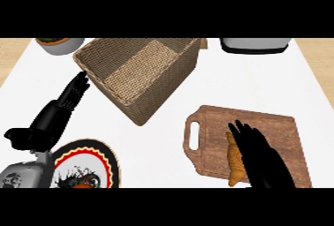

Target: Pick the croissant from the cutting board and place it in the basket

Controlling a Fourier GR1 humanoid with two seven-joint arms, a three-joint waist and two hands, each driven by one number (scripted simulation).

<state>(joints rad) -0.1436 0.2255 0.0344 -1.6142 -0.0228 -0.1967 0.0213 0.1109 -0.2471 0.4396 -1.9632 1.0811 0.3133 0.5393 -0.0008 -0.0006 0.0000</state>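
Note:
A golden-brown croissant (233,164) lies on the wooden cutting board (274,128) at the lower right, along the board's left half. My right hand (261,152) reaches over the board with straight fingers, lying right beside the croissant and covering its right edge. Whether the fingers touch the croissant is unclear. The woven basket (163,84) stands at the upper middle, turned at an angle, with nothing visible inside. My left hand (68,99) rests open at the left, fingers pointing toward the basket's left corner.
A plate (104,161) with a red and black pattern sits at the lower left, partly under my left forearm. A grey pot with a plant (60,45) stands at the top left. A white appliance (254,45) is at the top right.

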